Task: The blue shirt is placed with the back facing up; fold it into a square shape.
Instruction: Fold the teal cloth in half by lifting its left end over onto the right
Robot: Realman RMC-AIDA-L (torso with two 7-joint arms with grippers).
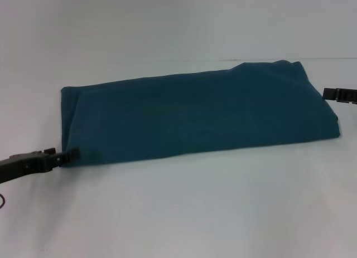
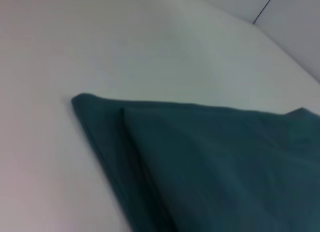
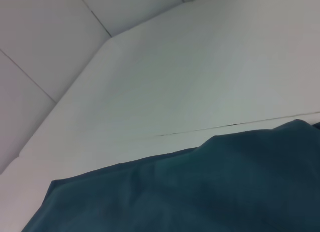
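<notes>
Blue shirt (image 1: 201, 113) lies on the white worktop (image 1: 184, 213), already folded into a long band, plain side up. Long axis runs left to right across the robot's front, the right end a little farther away. Layered edges show along the left end in the left wrist view (image 2: 210, 162).

Left gripper (image 1: 71, 154) sits low at the near left corner, tip touching the cloth edge — cannot tell whether it is clenched on fabric or merely resting against it. Right gripper (image 1: 339, 95) is just beside the shirt's right end, partly out of view; its state cannot be told either.

Judgement: the band is much longer than wide, so the remaining fold goes across the long axis — one short end carried over toward the other. Each arm is at its own end; the left is nearer a corner.
</notes>
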